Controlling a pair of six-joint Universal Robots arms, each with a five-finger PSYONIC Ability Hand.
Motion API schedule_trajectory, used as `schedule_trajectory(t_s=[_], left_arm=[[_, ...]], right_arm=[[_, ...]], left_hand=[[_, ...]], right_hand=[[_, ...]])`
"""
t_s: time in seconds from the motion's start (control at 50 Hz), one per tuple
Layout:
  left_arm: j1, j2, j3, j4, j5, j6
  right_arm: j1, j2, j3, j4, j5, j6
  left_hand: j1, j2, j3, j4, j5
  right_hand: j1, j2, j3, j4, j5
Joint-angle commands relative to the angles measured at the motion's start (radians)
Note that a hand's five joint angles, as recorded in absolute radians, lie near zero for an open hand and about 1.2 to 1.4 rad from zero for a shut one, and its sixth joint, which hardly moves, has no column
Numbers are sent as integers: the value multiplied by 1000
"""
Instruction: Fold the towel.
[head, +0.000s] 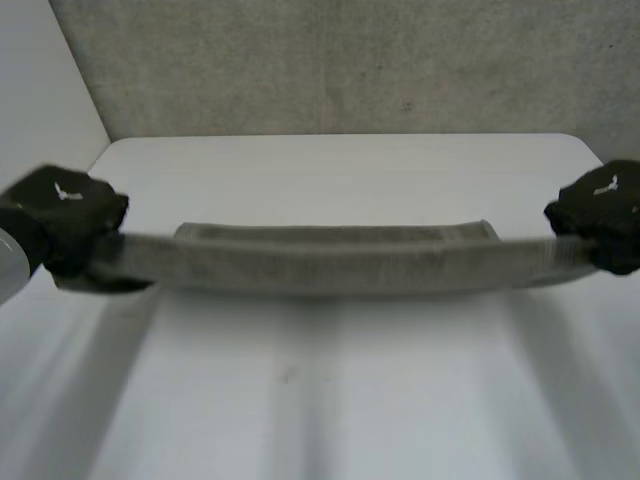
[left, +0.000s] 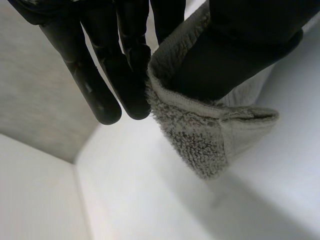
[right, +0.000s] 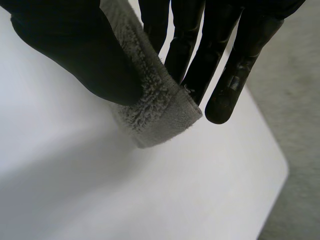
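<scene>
I hold the towel (head: 330, 262) stretched taut above the desk (head: 320, 400), the left robot hand (head: 62, 225) pinching one end between thumb and fingers, the right robot hand (head: 605, 215) likewise pinching the other; I'd move both level, with even tension, so edges meet squarely

The left hand (head: 65, 218) and right hand (head: 602, 212) are glossy black, each bearing a white mark.

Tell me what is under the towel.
Bare white table shows beneath the towel, pinched at opposite ends by the left hand and right hand. The strip right below its stretched middle is in view, and is bare too.
</scene>
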Motion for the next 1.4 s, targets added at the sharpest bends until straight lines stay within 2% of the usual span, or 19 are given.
schedule_trajectory(t_s=[0.02, 0.1, 0.18, 0.28, 0.36, 0.38, 0.4, 0.42, 0.44, 0.46, 0.5, 0.52, 0.58, 0.7, 0.8, 0.92, 1.0, 1.24, 1.4], left_arm=[[26, -160, -15, 21, 41, 38], [20, -299, 25, 63, 32, 89], [20, -416, 97, 80, 26, 133], [-8, -562, 385, 86, -26, 137], [-52, -590, 599, 112, -40, 130], [-64, -591, 693, 153, -40, 117], [-78, -591, 774, 213, -43, 90], [-78, -591, 775, 213, -43, 90], [-84, -581, 836, 289, -45, 40], [-85, -581, 836, 290, -45, 39], [-77, -536, 893, 464, -46, -107], [-74, -497, 890, 513, -39, -173], [-62, -456, 863, 522, -36, -251], [-29, -453, 754, 471, -33, -257], [-23, -450, 495, 454, -14, -257], [-14, -452, 289, 471, 52, -248], [-6, -462, 116, 514, 110, -200], [21, -508, -53, 543, 105, 47], [47, -346, -141, 413, 107, 94]], right_arm=[[11, 80, 65, -5, 12, -39], [16, 212, 55, -74, 36, -33], [24, 263, 27, -138, 75, -24], [111, 372, -196, -281, 156, 68], [139, 373, -361, -401, 184, 180], [142, 356, -433, -507, 200, 256], [142, 356, -433, -508, 200, 257], [139, 321, -468, -652, 213, 339], [139, 277, -461, -781, 222, 388], [139, 277, -461, -783, 222, 389], [139, 196, -412, -955, 236, 421], [139, 171, -394, -970, 239, 417], [139, 158, -358, -944, 230, 413], [142, 160, -289, -873, 205, 409], [139, 183, -170, -818, 121, 366], [139, 223, -45, -770, 84, 318], [139, 289, 83, -743, 82, 262], [88, 316, 202, -721, 91, 173], [24, 200, 200, -450, 81, 107]], left_hand=[[198, 179, 180, 179, 185], [198, 179, 180, 179, 185], [198, 179, 180, 179, 185], [198, 179, 180, 179, 185], [198, 179, 180, 179, 185], [198, 179, 180, 179, 185], [198, 179, 180, 179, 185], [198, 179, 180, 179, 185], [198, 179, 180, 179, 185], [198, 179, 180, 179, 185], [198, 179, 180, 179, 185], [198, 179, 180, 179, 185], [198, 179, 180, 179, 185], [198, 179, 180, 179, 185], [198, 179, 180, 179, 185], [198, 179, 180, 179, 185], [198, 179, 180, 179, 185], [198, 179, 180, 179, 185], [198, 179, 180, 179, 185]], right_hand=[[436, 225, 215, 203, 241], [436, 225, 215, 203, 241], [436, 225, 215, 203, 241], [436, 225, 215, 203, 241], [436, 225, 215, 203, 241], [436, 225, 215, 203, 241], [436, 225, 215, 203, 241], [436, 225, 215, 203, 241], [436, 225, 215, 203, 241], [436, 225, 215, 203, 241], [436, 225, 215, 203, 241], [436, 225, 215, 203, 241], [436, 225, 215, 203, 241], [436, 225, 215, 203, 241], [436, 225, 215, 203, 241], [436, 225, 215, 203, 241], [436, 225, 215, 203, 241], [436, 225, 215, 203, 241], [436, 225, 215, 203, 241]])
